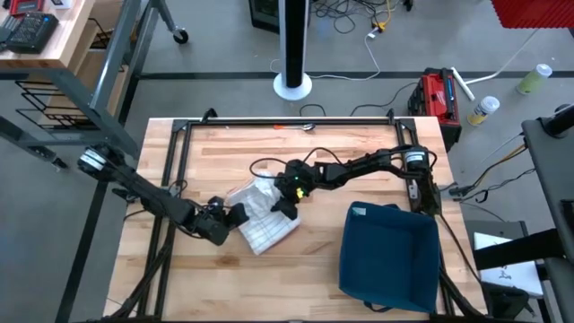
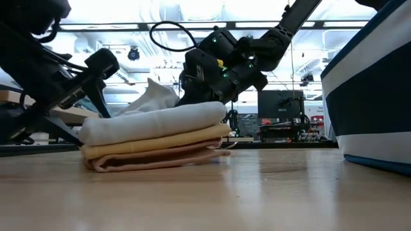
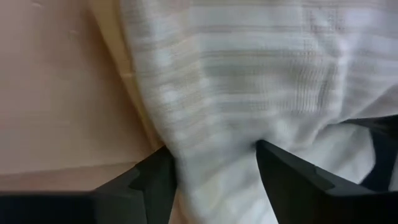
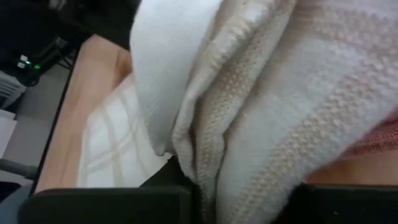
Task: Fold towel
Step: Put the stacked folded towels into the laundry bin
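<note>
The towel (image 1: 265, 222) lies near the middle of the wooden tabletop (image 1: 206, 278) on top of other folded towels, though one bunched end rises at the right end effector (image 1: 285, 202), which is clamped on that cloth, so I judge the fold nearly done with this last flap left to lay flat. The left end effector (image 1: 235, 215) sits at the towel's other end with its fingers (image 3: 152, 180) apart, cloth lying between them unpinched. A dark blue bin (image 1: 390, 256) stands just beside the towel, and beyond the tabletop lie a grey floor with cables, a white post and a red case.
</note>
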`<control>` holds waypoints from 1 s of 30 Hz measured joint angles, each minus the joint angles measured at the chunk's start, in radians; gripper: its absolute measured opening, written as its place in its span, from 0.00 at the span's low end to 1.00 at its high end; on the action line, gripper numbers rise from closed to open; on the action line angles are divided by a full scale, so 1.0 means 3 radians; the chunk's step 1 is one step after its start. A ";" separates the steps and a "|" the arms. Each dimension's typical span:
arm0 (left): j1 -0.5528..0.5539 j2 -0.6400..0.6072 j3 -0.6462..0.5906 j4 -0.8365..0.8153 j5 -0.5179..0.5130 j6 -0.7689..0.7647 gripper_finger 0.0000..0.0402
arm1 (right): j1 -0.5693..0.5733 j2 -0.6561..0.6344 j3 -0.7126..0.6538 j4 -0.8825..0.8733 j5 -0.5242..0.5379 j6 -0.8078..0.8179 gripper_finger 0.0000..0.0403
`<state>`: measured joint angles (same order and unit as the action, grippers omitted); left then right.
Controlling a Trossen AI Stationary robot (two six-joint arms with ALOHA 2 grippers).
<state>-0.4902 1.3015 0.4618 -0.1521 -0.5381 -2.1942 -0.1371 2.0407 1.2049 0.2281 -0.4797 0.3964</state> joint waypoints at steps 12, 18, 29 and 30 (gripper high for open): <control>0.0197 0.0782 0.0012 0.1066 -0.0013 -0.0059 0.52 | -0.0165 -0.0008 0.0000 0.0030 -0.0102 -0.0026 0.11; 0.0204 0.1096 0.0112 0.1173 -0.0102 0.0026 0.53 | -0.0225 -0.0008 0.0061 0.0031 -0.0182 -0.0059 0.11; 0.0215 0.0918 0.0090 0.0690 -0.0381 -0.0122 0.51 | -0.0242 -0.0008 0.0062 -0.0046 -0.0083 -0.0043 0.11; 0.0210 0.0890 0.0064 0.0702 -0.0385 -0.0115 0.52 | -0.0243 -0.0008 0.0061 -0.0078 -0.0077 -0.0041 0.11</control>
<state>-0.4271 1.5684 0.4811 0.0584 -0.6535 -2.2288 -0.2100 2.0384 1.2232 0.2048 -0.5026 0.3839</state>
